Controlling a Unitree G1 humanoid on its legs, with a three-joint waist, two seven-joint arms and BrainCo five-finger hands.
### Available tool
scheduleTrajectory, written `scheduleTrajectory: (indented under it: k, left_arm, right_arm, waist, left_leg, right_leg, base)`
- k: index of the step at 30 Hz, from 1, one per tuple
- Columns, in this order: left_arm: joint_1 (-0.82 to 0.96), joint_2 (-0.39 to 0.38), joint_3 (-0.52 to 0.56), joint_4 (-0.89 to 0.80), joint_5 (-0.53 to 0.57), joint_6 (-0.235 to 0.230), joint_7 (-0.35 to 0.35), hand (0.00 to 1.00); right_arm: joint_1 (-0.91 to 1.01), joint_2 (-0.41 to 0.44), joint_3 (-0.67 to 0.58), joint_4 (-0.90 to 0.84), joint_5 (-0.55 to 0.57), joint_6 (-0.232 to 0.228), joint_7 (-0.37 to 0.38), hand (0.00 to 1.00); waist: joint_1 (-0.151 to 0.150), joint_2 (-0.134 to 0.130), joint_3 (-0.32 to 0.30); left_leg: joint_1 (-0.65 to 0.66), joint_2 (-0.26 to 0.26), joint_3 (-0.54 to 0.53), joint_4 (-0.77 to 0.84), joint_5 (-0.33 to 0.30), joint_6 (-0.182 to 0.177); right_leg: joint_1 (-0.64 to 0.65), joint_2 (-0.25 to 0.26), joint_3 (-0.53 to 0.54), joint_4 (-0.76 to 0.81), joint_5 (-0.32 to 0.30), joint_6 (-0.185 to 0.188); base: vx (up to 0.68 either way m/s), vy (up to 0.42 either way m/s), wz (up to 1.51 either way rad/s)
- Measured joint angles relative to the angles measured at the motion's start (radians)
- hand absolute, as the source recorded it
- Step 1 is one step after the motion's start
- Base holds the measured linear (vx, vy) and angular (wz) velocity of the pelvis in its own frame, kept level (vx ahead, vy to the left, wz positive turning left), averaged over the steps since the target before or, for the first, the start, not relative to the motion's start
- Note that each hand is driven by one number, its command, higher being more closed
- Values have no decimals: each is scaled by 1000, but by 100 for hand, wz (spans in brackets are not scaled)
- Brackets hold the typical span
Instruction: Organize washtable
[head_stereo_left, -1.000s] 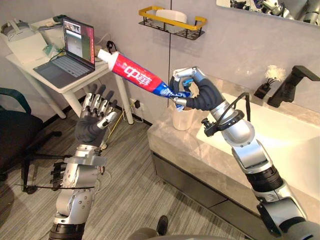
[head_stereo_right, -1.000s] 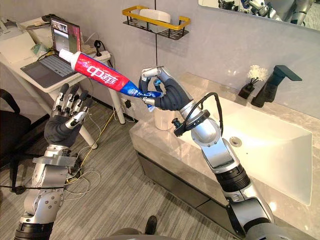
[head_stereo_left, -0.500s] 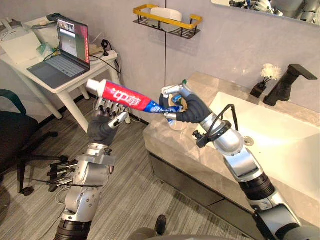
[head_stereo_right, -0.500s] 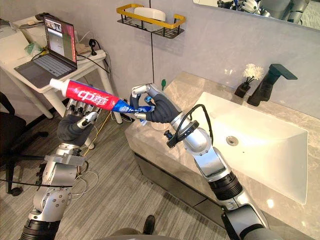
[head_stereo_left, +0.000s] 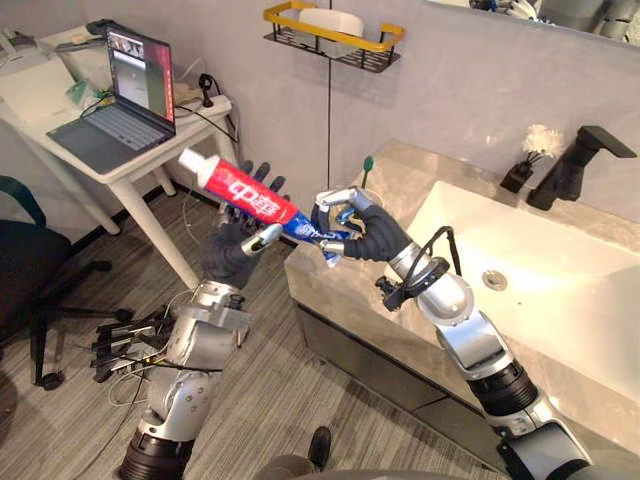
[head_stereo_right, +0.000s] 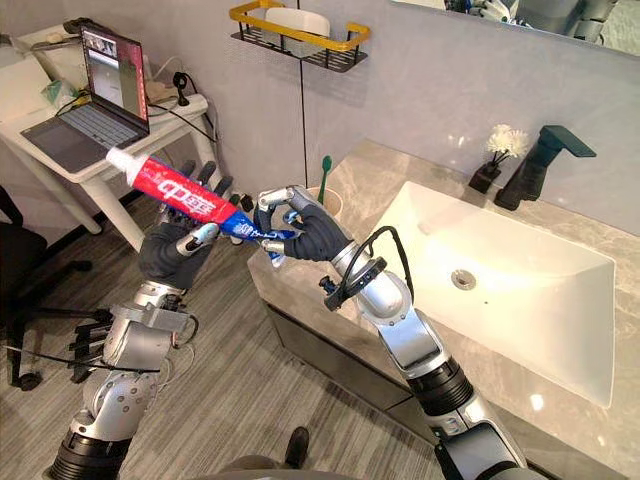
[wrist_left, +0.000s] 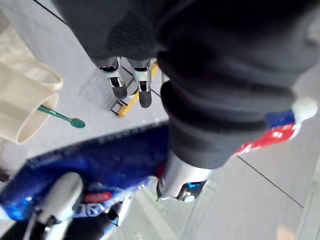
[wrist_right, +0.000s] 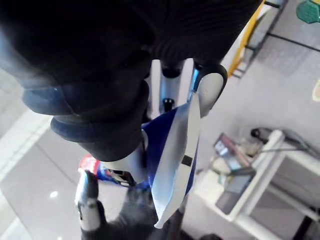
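Red-and-blue toothpaste tube (head_stereo_left: 241, 188) | right hand (head_stereo_left: 365, 232) pinches its flat end | left hand (head_stereo_left: 232, 257) spread behind it

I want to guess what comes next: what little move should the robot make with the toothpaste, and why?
Probably curl the left hand round the toothpaste tube. The right hand pinches only its flat end, and the left hand's straight fingers lie right behind its middle, so closing them would steady it.
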Motion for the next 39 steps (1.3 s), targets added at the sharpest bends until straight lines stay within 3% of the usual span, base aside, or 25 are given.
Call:
scheduleTrajectory:
  k: [11,12,28,29,34,39]
  left_arm:
    - [-26,-1,-15,-1,-2,3,2,0]
    - [-26,-1,-15,-1,-2,3,1,100]
    - [-26,-12,-18,0,-17,15,0,100]
    - [-26,-13,-18,0,-17,16,-1,100]
    - [-26,-11,-6,6,5,20,2,100]
    - [-50,4,63,9,53,17,17,100]
  right_arm:
    - [54,28,20,8,-2,3,18,100]
    - [59,30,18,9,-2,3,19,100]
    - [105,95,16,30,-10,20,19,100]
    - [109,98,16,30,-10,20,20,0]
    - [163,120,-1,30,-5,21,20,0]
    - [233,148,-116,29,32,35,2,0]
  waist:
    - [-3,-3,-2]
    - [-3,-3,-2]
    - [-9,-13,-9]
    - [-10,-13,-9]
    - [-27,-18,-17]
    - [-32,-16,-19]
  left_leg:
    - [-9,3,11,0,0,0]
    - [-8,3,11,0,0,0]
    - [0,18,63,0,0,0]
    - [1,19,64,0,0,0]
    - [5,26,76,-1,-4,-5]
    - [10,33,98,-1,-5,-6]
  right_leg:
    - [-14,1,12,0,2,-3]
    - [-14,1,12,0,2,-3]
    - [-31,8,67,-2,16,-12]
    - [-31,9,68,-2,16,-13]
    - [-31,17,76,-17,23,-24]
    - [-32,21,96,-23,30,-30]
  base:
    - [0,-7,-3]
    - [0,0,0]
    - [-10,-4,-10]
    - [-27,-12,-7]
    - [-19,-12,-8]
    - [-4,-5,-13]
